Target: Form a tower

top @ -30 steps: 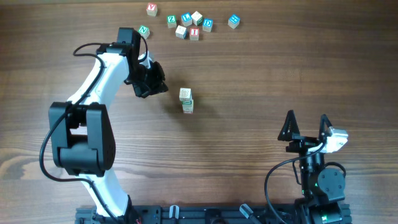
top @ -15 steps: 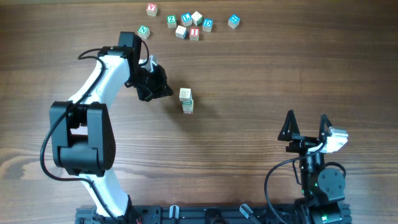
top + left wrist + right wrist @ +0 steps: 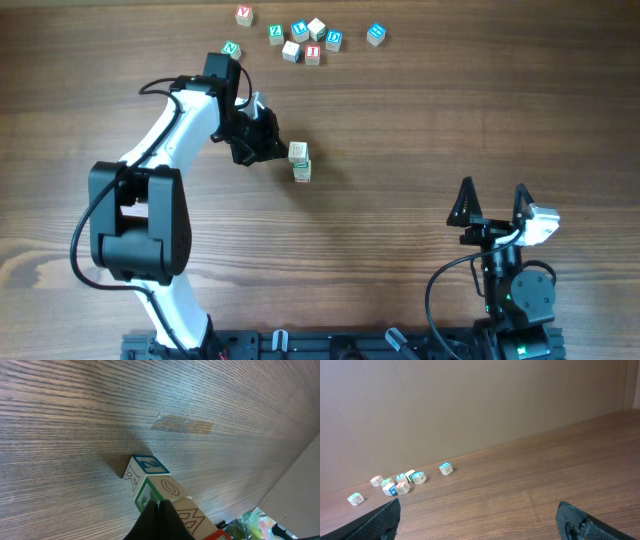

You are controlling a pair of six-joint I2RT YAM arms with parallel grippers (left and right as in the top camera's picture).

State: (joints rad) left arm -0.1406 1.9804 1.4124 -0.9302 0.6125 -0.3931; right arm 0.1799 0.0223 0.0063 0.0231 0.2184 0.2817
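Left claw [image 3: 272,148] clenched, empty; has swung right, now just beside tower [image 3: 299,161] at mid-table [image 3: 420,120]. Tower upright, unshifted. Right claw [image 3: 492,205] spread, parked. Likely nudge next; topple risk.

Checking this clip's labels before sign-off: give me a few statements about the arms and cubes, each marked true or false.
1. The left gripper is shut, close beside the tower. True.
2. The right gripper holds a cube. False: it is open and empty, far from every cube.
3. The loose cubes lie grouped beyond the tower, away from the arm bases. True.
4. The tower stands in the middle of the loose cubes. False: it stands alone, apart from them.
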